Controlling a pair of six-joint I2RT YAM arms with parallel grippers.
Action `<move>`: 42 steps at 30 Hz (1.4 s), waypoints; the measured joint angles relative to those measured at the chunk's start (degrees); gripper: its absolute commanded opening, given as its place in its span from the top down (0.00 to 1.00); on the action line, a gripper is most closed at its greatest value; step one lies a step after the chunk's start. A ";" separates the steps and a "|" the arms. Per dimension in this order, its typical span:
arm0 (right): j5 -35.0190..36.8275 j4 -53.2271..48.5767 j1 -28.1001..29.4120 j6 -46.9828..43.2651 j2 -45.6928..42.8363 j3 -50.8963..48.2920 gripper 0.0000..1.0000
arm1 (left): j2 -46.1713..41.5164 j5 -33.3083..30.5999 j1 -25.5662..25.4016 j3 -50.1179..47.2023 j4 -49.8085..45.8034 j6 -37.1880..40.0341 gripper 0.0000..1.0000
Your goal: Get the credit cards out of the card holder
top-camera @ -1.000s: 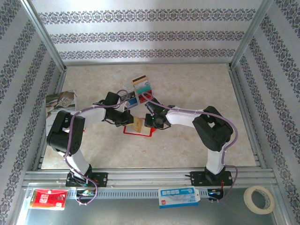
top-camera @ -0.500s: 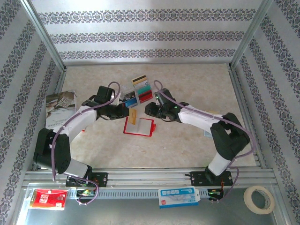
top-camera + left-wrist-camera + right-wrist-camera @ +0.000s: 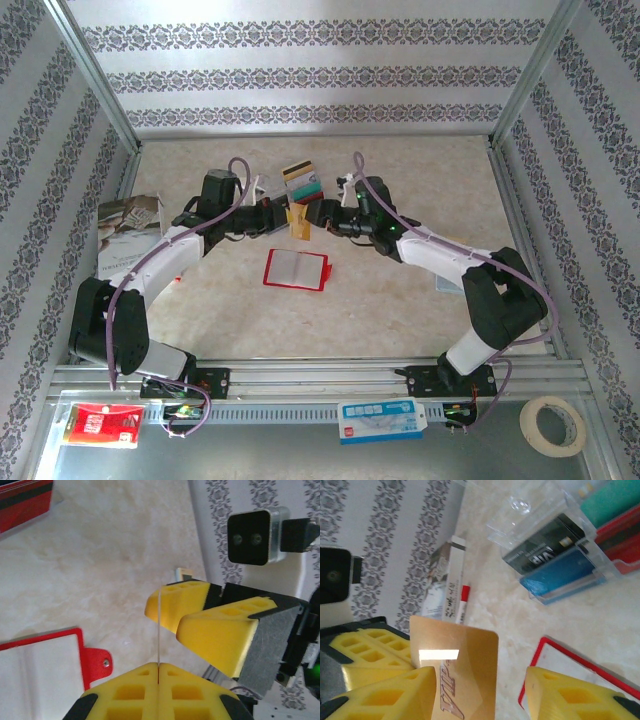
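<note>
Above the marbled table (image 3: pixel 420 310), the left gripper (image 3: pixel 158 672) pinches a tan card (image 3: pixel 460 650), likely stiff, light and slick, by its edge; the right gripper (image 3: pixel 480 677) gapes open.

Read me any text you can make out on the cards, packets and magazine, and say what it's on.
"VIP": on the gold card.
"VIP": on the dark card in the clear tray.
Too small to read: print on the blue-white packet, the red packet and the magazine.
</note>
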 measured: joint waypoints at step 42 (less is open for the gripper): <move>-0.85 30.56 -4.20 21.57 -0.50 -4.72 1.00 | -2.38 0.57 -1.27 -9.31 29.83 -25.94 0.67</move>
